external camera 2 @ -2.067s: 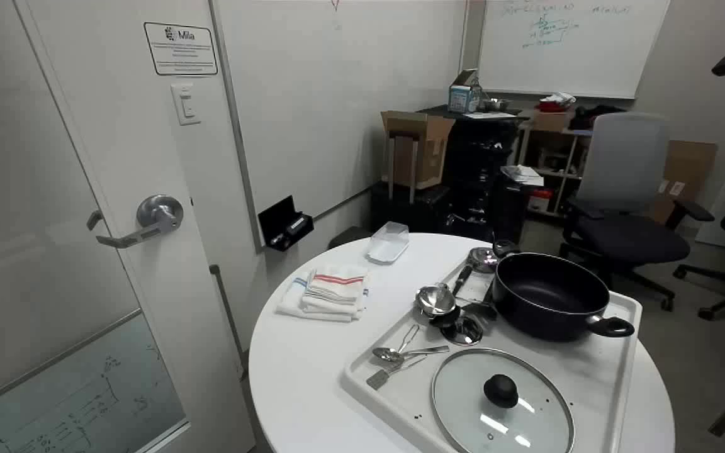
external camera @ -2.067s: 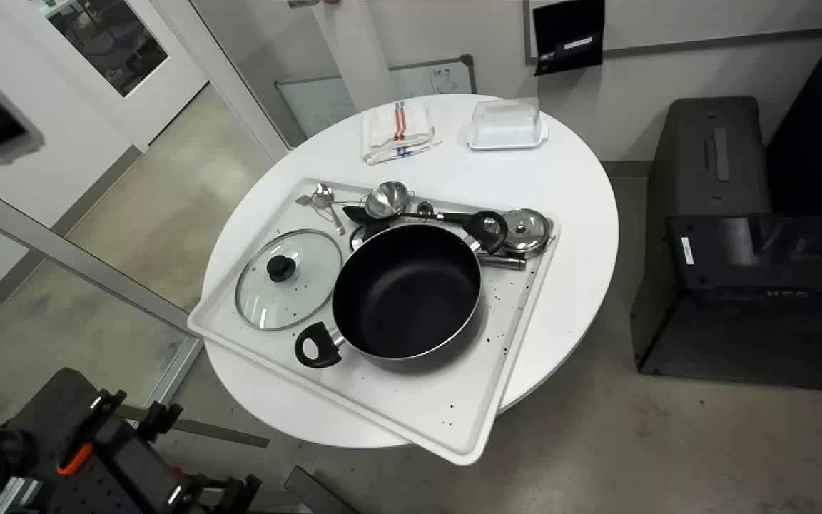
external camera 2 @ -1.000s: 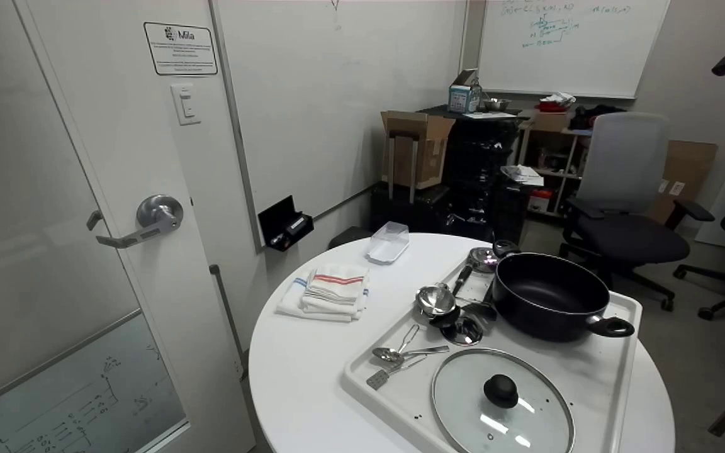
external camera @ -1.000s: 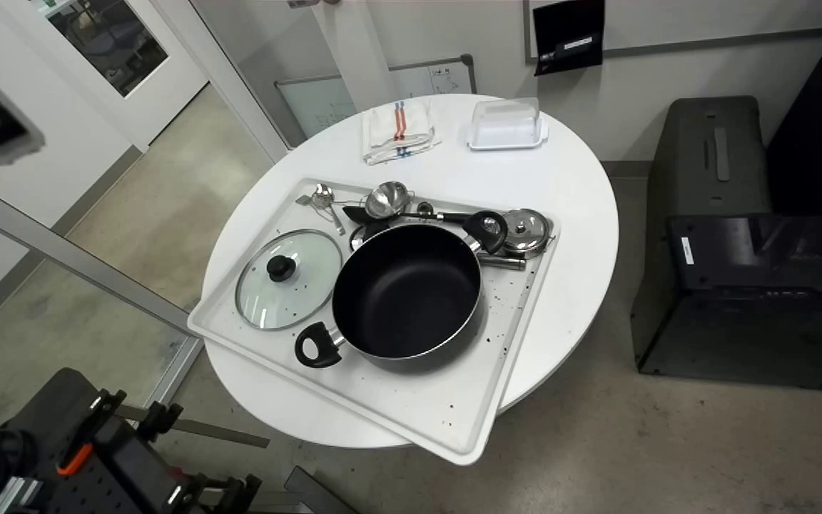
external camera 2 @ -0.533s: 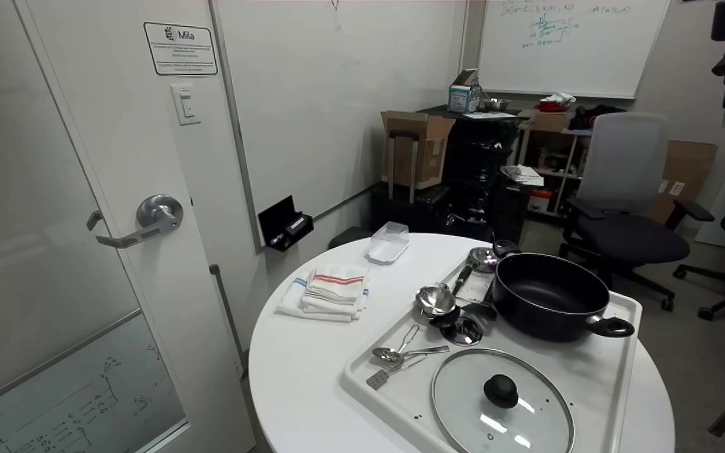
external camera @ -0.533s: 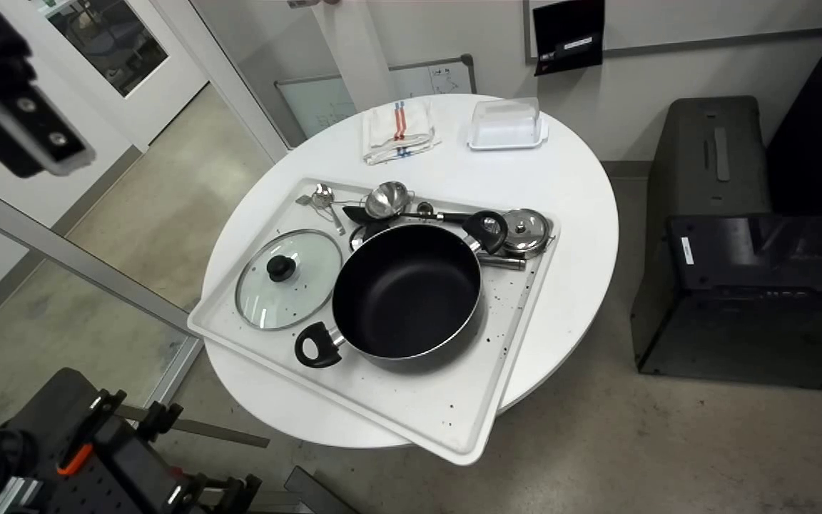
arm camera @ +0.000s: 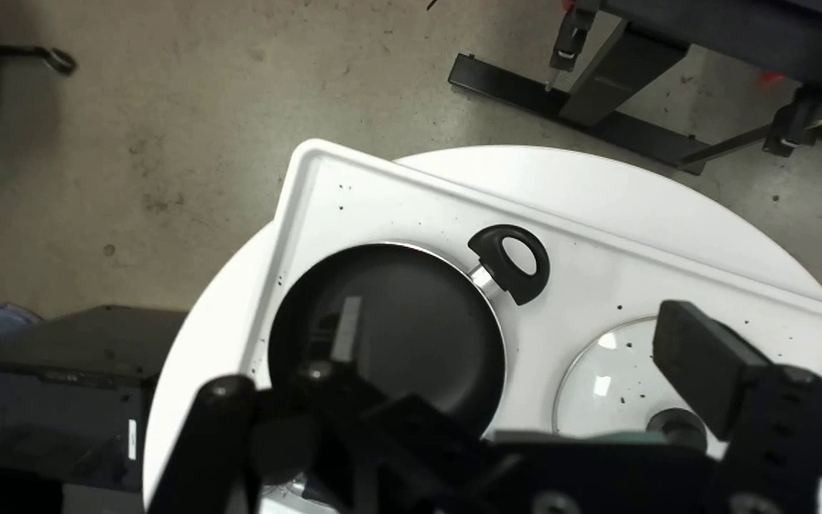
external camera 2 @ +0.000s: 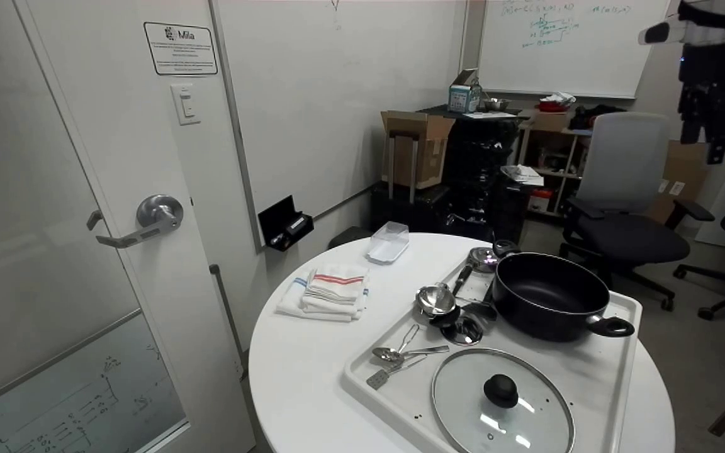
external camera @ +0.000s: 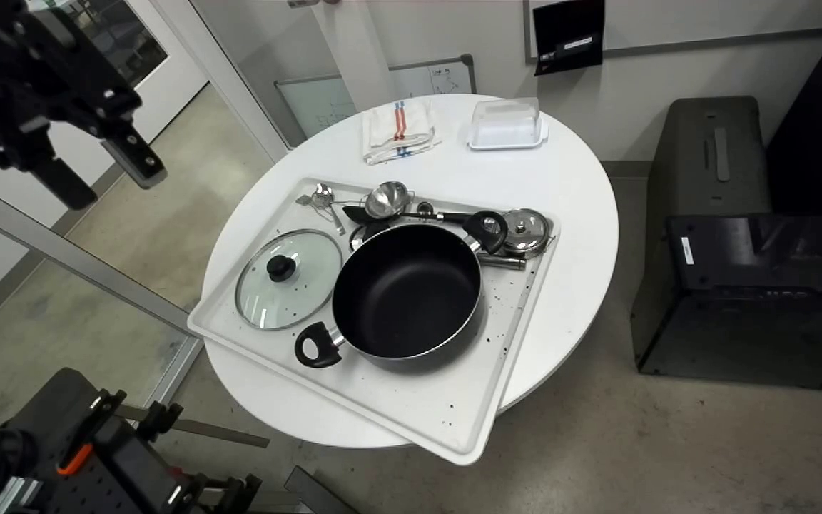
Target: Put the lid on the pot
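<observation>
The pincer [external camera: 115, 188] is hanging in mid-air at the upper left of an exterior view, its dark body running off the picture's corner. The fingers [external camera: 134, 153] are slanting downward and toward the picture's right; they are standing well apart and lying nearly parallel. In an exterior view, the pale wrist [external camera 2: 718, 33] is sitting at the upper right, cut by the picture's edge, and the pincer is pointing almost straight down beneath it, one finger showing lower than its mate. In the wrist view, the pincer is filling much of the lower part, blurred, and a broad gap is separating the fingers.
</observation>
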You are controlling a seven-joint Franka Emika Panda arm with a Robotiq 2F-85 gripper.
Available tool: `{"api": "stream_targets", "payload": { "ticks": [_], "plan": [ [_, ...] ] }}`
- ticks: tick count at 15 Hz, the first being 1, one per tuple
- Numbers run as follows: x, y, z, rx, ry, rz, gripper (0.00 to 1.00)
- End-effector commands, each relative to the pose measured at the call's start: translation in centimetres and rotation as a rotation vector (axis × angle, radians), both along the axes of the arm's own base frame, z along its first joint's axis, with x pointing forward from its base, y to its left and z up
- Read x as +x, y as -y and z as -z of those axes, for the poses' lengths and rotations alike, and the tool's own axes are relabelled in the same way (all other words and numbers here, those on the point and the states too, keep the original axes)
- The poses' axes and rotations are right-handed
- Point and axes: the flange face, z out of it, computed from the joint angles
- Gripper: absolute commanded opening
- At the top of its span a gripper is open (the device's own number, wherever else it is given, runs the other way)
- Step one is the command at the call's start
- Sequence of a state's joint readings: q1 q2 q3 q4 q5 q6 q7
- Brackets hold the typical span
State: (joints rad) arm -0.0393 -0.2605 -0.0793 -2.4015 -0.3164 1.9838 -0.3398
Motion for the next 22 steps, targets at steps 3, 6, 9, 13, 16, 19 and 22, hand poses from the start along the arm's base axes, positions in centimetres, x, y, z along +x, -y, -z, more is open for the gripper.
{"api": "stream_targets", "payload": {
  "ticks": [3,6,9,13,16,19,22],
  "plan": [
    [0.4,-3.9,6.0,0.029,-0.049,-0.263,1.00],
    [0.6,-6.0,9.6,0.054,-0.086,-0.373,1.00],
    [1.0,-8.6,13.2,0.080,-0.118,-0.475,1.00],
    [1.7,-12.5,17.6,0.102,-0.136,-0.589,1.00],
    [2.1,-15.0,20.4,0.120,-0.143,-0.644,1.00],
    [2.9,-17.2,22.8,0.130,-0.102,-0.710,1.00],
    [4.0,-18.4,24.9,0.140,-0.076,-0.773,1.00]
  ]
}}
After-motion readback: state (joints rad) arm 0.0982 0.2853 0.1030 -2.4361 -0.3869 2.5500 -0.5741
